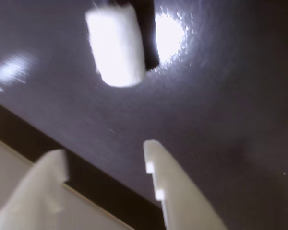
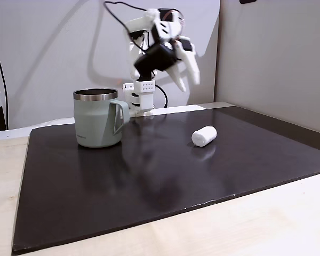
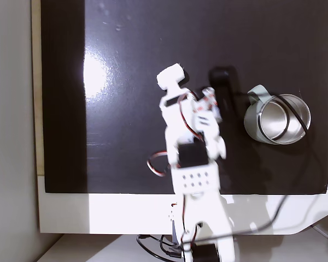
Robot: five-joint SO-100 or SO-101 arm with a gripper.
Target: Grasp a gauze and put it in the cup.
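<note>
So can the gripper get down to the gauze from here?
Probably yes: the gripper is open and raised, the gauze lies alone on the mat, and the cup stands well aside.

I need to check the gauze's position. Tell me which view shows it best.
The side fixed view: the gauze lies whole and sharp on the black mat, right of the cup. The wrist view shows it blurred; the top fixed view shows it beside the arm.

A dark glossy mat (image 2: pixel 149 181) lies on a pale wooden table (image 2: pixel 256 224), glare-spotted.
</note>
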